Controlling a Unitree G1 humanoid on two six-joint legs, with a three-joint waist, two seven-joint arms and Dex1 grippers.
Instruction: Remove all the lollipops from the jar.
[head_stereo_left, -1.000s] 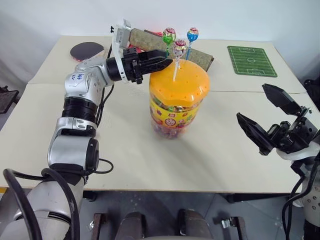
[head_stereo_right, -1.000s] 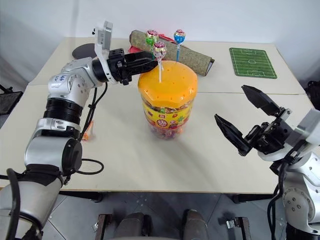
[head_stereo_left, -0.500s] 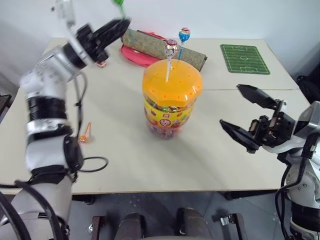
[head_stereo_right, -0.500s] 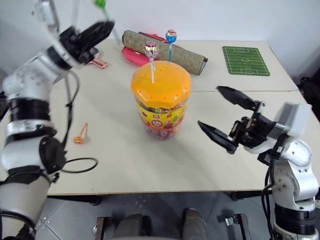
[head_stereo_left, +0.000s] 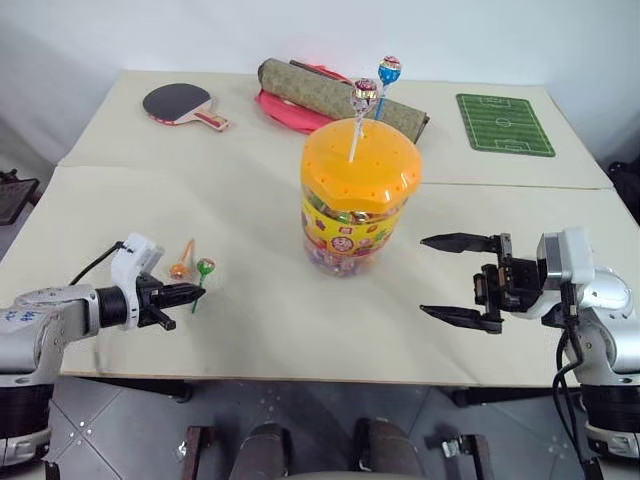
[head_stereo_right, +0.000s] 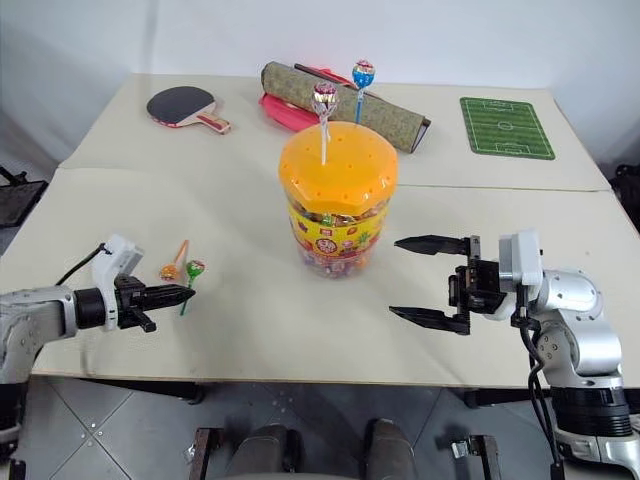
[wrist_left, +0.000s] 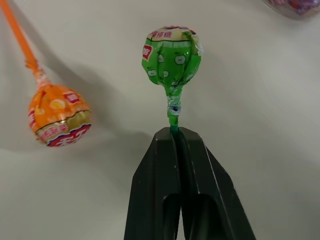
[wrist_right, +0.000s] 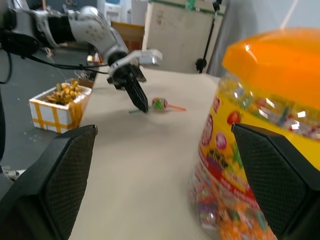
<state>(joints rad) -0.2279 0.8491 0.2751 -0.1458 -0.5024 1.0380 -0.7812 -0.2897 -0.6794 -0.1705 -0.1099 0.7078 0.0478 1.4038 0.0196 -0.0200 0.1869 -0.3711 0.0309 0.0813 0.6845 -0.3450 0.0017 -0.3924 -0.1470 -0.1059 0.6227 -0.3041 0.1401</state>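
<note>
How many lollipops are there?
4: white lollipop and blue lollipop stand in the jar lid; orange lollipop lies on the table; green lollipop is in the left gripper.

Little legible text was found. Print was seen on the jar (head_stereo_left: 346, 235) label and on the green lollipop (wrist_left: 171, 56) and orange lollipop (wrist_left: 59, 120) wrappers, but only "棒糖" on the green lollipop could be made out.

Jar (head_stereo_left: 360, 195) upright; white lollipop (head_stereo_left: 364, 92), blue lollipop (head_stereo_left: 388, 69) stuck in lid; orange lollipop (head_stereo_left: 180, 268), green lollipop (head_stereo_left: 204, 267) well left of jar.
</note>
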